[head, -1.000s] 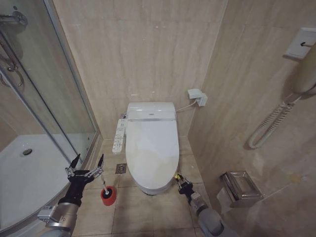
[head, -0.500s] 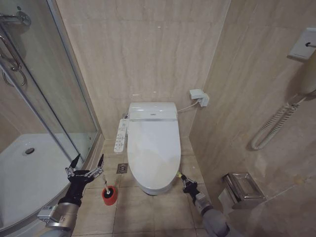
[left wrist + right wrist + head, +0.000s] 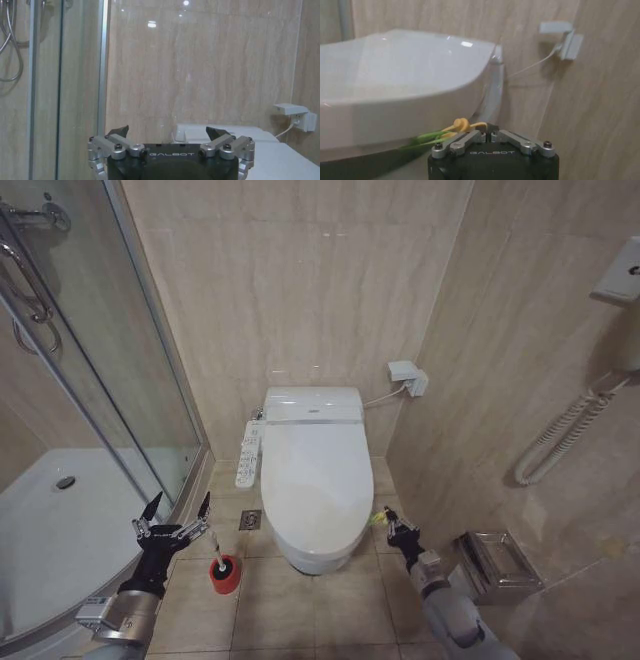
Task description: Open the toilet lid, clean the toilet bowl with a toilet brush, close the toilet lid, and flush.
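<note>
The toilet lid [image 3: 313, 470] is slightly raised over the toilet bowl [image 3: 318, 558] in the middle of the head view. My right gripper [image 3: 397, 527] is low beside the toilet's right front and is shut on the yellow ring [image 3: 460, 125]. A green strap [image 3: 427, 138] runs from the ring back to the lid [image 3: 395, 63]. The toilet brush [image 3: 216, 555] stands in its red cup holder [image 3: 224, 576] on the floor, left of the bowl. My left gripper [image 3: 180, 502] hovers open just left of the brush, holding nothing, fingers [image 3: 117, 132] pointing forward.
A glass shower enclosure [image 3: 110, 380] and white tray [image 3: 60, 530] fill the left. A button panel [image 3: 247, 453] runs along the toilet's left side, with a floor drain [image 3: 248, 520] below it. A metal paper holder [image 3: 492, 560], a coiled cord [image 3: 555, 445] and a socket [image 3: 405, 375] are on the right.
My right gripper has moved from the toilet's front right corner out to its right side and higher, with the ring and strap in it. The camera shifted slightly. The left gripper stayed put.
</note>
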Robot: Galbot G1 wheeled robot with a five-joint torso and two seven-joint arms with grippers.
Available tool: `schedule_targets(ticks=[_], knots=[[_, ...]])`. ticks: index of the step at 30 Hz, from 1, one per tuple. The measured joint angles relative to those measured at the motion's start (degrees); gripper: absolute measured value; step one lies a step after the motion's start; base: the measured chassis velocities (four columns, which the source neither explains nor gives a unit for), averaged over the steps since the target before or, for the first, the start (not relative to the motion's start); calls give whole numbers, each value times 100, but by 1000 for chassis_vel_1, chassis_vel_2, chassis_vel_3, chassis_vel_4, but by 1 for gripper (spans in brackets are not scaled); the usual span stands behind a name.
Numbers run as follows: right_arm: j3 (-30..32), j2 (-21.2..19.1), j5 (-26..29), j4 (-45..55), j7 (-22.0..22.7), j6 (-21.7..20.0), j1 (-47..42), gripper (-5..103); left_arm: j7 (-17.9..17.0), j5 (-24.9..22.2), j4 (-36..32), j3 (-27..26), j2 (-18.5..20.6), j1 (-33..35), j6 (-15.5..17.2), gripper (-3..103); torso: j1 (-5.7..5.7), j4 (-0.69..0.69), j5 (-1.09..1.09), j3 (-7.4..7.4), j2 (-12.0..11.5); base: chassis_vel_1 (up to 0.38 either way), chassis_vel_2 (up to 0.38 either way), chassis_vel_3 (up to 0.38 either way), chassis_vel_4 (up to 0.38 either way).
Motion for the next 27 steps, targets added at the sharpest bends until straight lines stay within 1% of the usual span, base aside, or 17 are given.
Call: schedule_targets(ticks=[8, 13, 14, 18, 24, 27], knots=[[419, 61, 16, 520, 99, -40, -93, 1, 0, 0, 0, 0, 0, 1, 0, 100, 0, 0, -1, -1, 0, 0, 0, 0, 0], [722, 162, 212, 1076, 259, -251, -135, 1, 0, 0, 0, 0, 0, 0, 0, 100, 0, 0, -3, -1, 1, 0, 0, 0, 0], [722, 162, 212, 1076, 259, -251, -135, 1, 0, 0, 0, 0, 0, 0, 0, 100, 0, 0, -3, -1, 1, 0, 0, 0, 0], [853, 267, 464, 1427, 399, -477, -44, 1, 0, 0, 0, 0, 0, 0, 0, 100, 0, 0, -4, -1, 0, 0, 0, 0, 0], [924, 313, 641, 1574, 468, -598, 132, 1, 0, 0, 0, 0, 0, 0, 0, 100, 1, 0, -2, -1, 0, 0, 0, 0, 0], [935, 347, 779, 1573, 535, -714, 384, 1, 0, 0, 0, 0, 0, 0, 0, 100, 1, 0, -2, -1, 0, 0, 0, 0, 0]])
